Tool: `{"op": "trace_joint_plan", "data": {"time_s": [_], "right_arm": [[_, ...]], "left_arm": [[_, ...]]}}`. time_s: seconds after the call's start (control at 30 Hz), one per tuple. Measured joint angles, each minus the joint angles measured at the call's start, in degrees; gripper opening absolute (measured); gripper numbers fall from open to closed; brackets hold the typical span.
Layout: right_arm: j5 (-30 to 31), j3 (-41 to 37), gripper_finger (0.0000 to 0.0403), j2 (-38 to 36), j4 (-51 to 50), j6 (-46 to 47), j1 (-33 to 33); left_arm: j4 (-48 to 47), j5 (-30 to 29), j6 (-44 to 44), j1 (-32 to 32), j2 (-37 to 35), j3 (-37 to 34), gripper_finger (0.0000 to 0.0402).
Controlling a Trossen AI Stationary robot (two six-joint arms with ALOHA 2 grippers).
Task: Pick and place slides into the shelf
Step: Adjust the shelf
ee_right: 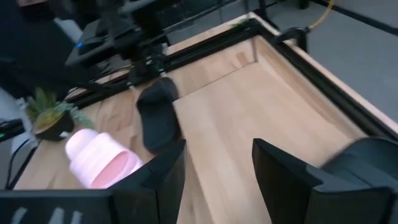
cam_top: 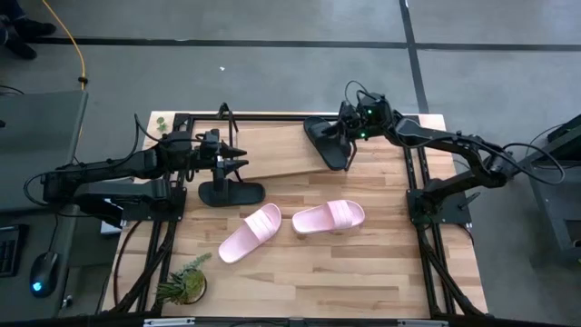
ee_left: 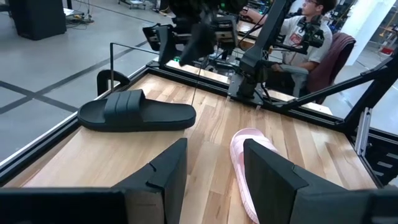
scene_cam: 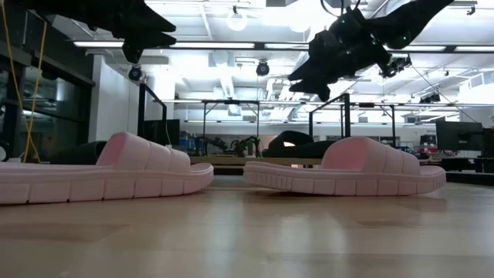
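Two pale pink slides (cam_top: pixel 250 233) (cam_top: pixel 329 216) lie sole-down in the middle of the table and fill the low view (scene_cam: pixel 108 174) (scene_cam: pixel 347 174). One black slide (cam_top: pixel 327 141) (ee_left: pixel 137 114) lies at the right end of the shelf (cam_top: pixel 281 167), a wooden board between thin black hoops. The other black slide (cam_top: pixel 231 193) (ee_right: pixel 158 118) lies on the table in front of the shelf's left end. My right gripper (cam_top: pixel 348 136) (ee_right: pixel 217 146) hovers open beside the far black slide. My left gripper (cam_top: pixel 238 156) (ee_left: pixel 211 146) hangs open above the near black slide. Neither has anything between its fingers.
A small potted plant (cam_top: pixel 186 283) stands at the near left corner and another green sprig (cam_top: pixel 160 123) at the far left corner. Black frame rails (cam_top: pixel 413 182) run along the table's sides. A person sits beyond the table's right side in the left wrist view (ee_left: pixel 305 37).
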Motion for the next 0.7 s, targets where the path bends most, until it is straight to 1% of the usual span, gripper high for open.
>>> {"op": "trace_joint_plan", "data": {"time_s": [0.2, 0.37, 0.6, 0.63, 0.7], "right_arm": [[-0.1, 0.0, 0.0177, 0.0, 0.6, -0.4, 1.8], [0.1, 0.1, 0.0177, 0.2, -1.8, 0.4, 2.3], [1.7, 0.1, 0.0177, 4.0, -3.7, 0.9, 2.2], [2.8, 0.1, 0.0177, 4.5, -3.7, 1.0, 2.2], [7.0, 0.1, 0.0177, 4.9, -4.7, 1.6, 2.2]], "left_arm": [[0.0, 0.0, 0.0, 0.0, 0.0, 0.0, 0.0143], [0.0, 0.0, 0.0, 0.0, 0.0, 0.0, 0.0143], [0.0, 0.0, 0.0, 0.0, 0.0, 0.0, 0.0143], [0.0, 0.0, 0.0, 0.0, 0.0, 0.0, 0.0143], [0.0, 0.0, 0.0, 0.0, 0.0, 0.0, 0.0143]]}}
